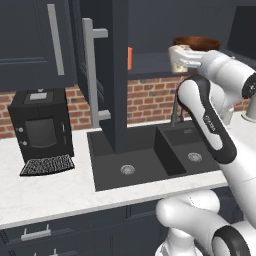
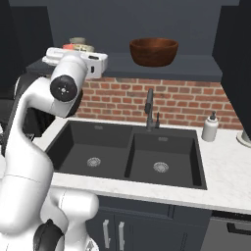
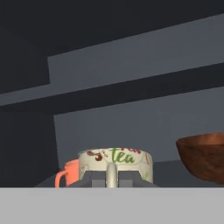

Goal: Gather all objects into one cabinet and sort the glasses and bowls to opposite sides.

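Inside the cabinet (image 2: pixel 215 73), the gripper (image 3: pixel 112 177) clenches the cream mug (image 3: pixel 116 162)'s handle; stiff, light, probably fragile; orange mug (image 3: pixel 68 173) at nine o'clock.

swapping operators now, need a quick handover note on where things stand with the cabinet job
End effector: shut on the cream mug, held at the open cabinet's shelf.
Orange mug: on the shelf, just behind and beside the cream mug.
Brown bowl: on the same shelf, on the opposite side.
Done: bowl and orange mug are in.
Left: release the cream mug beside the orange one. Grey-green cup's place can't be told.
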